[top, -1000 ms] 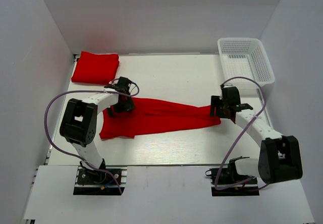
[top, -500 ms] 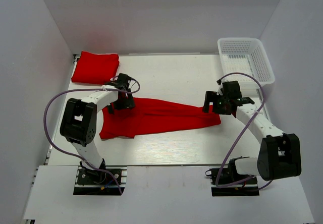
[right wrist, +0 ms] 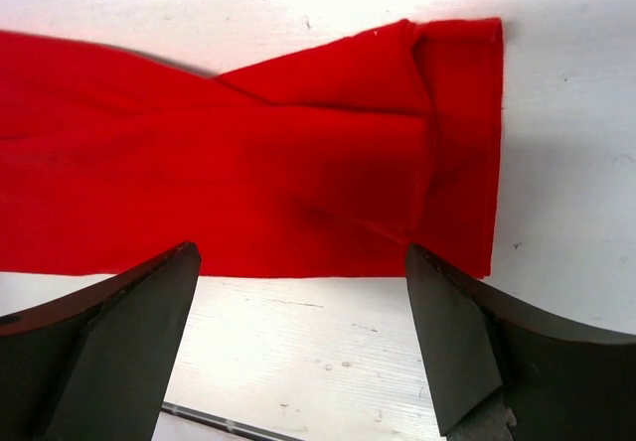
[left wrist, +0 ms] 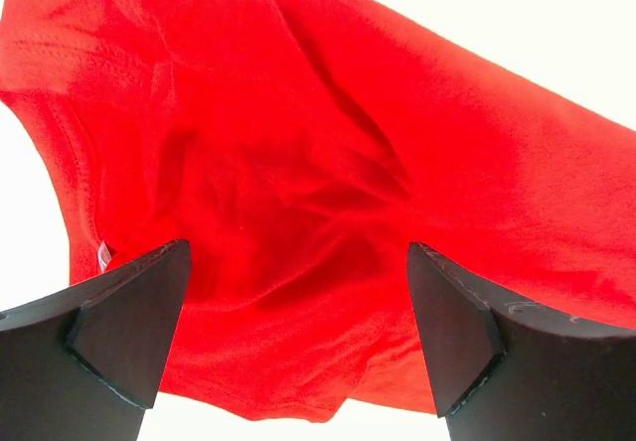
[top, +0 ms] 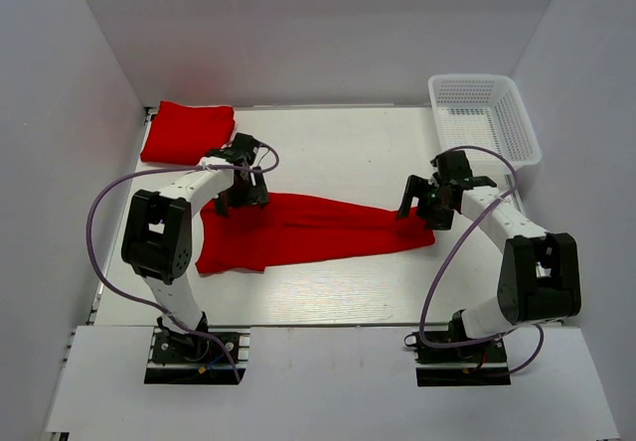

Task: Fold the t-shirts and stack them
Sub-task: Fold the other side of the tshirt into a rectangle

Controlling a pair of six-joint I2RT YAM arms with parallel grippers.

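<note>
Top external view shows the strip-folded t-shirt (top: pixel 318 227) left of the white mesh basket (top: pixel 484 113), right gripper (top: pixel 419 213) over its basket-side end, left gripper (top: pixel 241 201) over its far end, both claws spread and empty, seemingly poised to pinch both ends for the next fold.

One red t-shirt (top: pixel 189 131) lies folded into a flat rectangle at the far left corner of the table (top: pixel 338 153). A second red t-shirt (top: pixel 308 230) lies close in front of it, in the middle. It is gathered into a long wrinkled band from left to right. Its left end is wider and shows a small white tag (left wrist: pixel 103 252). Its right end is narrow, with a straight hem.
</note>
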